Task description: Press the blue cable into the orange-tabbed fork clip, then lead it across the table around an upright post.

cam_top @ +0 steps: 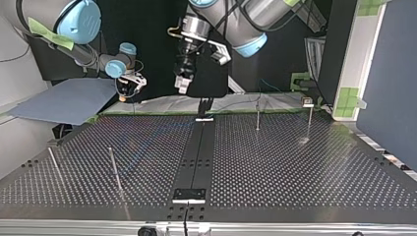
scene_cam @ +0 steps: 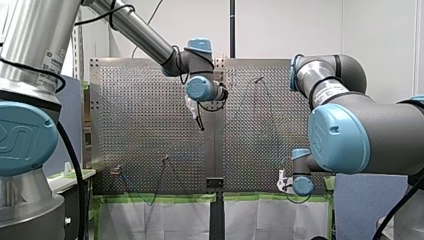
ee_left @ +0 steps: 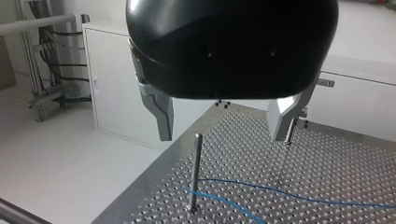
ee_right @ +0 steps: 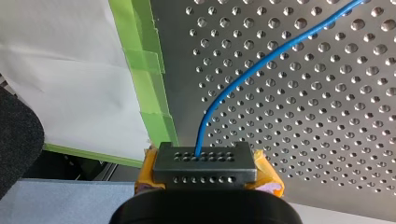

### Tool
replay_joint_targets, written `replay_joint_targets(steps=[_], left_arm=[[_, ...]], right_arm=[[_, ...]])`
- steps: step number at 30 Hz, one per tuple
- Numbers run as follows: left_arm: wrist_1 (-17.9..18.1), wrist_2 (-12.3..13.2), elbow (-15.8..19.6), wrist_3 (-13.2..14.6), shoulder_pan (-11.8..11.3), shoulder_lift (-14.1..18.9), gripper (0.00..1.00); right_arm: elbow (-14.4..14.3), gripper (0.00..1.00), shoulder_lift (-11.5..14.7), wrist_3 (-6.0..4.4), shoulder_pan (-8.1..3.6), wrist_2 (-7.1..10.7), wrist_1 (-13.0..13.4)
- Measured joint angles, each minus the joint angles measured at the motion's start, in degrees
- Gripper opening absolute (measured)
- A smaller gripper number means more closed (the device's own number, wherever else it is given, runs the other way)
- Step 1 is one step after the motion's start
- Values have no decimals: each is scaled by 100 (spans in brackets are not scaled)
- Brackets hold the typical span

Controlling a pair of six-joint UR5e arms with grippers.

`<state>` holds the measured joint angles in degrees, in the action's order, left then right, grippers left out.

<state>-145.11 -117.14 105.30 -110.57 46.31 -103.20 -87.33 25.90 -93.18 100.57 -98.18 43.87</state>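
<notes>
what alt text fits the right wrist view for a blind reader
The right hand, yellow pads shut on the blue cable, sits at the edge of the perforated table; the cable curves away ahead of it. Strips of green tape line the table's edge.

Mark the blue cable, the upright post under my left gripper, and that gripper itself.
blue cable [ee_right: 261, 61]: right wrist view, middle of its visible curve.
upright post [ee_left: 195, 172]: left wrist view, middle of its shaft.
left gripper [ee_left: 222, 137]: left wrist view, midway between its open fingertips.
</notes>
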Motion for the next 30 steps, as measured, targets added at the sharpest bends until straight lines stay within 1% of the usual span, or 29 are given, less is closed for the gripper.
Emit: replay_joint_targets(steps=[30], left_arm=[[1432,11,1433,25,-23,-11,99]], right_arm=[[0,0,0,0,3,9,0]])
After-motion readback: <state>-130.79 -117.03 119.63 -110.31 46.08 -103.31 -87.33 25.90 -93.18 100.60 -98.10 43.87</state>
